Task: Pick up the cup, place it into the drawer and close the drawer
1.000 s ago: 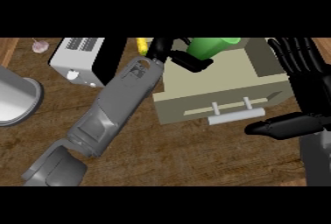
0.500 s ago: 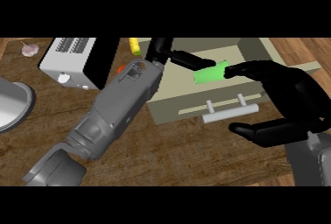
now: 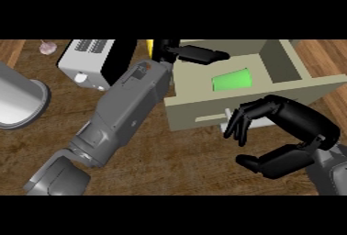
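— Two hands are seen. Nearest, the right hand (image 3: 288,133) is held before the drawer (image 3: 203,108) front, fingers curled and spread, thumb apart below them, nothing grasped. What is seen beyond it?

— The drawer handle (image 3: 220,115) is just beside those fingertips. Farther in, the green cup (image 3: 232,80) is seen lying inside the open drawer. Farther still, the left hand (image 3: 193,54) is stretched over the drawer's back rim, fingers straight, clear of the cup. A toaster (image 3: 92,62) and a paper towel roll are set to the left.

— Which step is judged to be in hand?

— Placing appears done; closing is what remains. The left forearm would have to be drawn clear, and the front pushed inward by the right hand.

— What is changed from half a second ago?

— Then the cup was at the left hand's fingertips; now it has been released, and the right hand has been brought nearer the handle.
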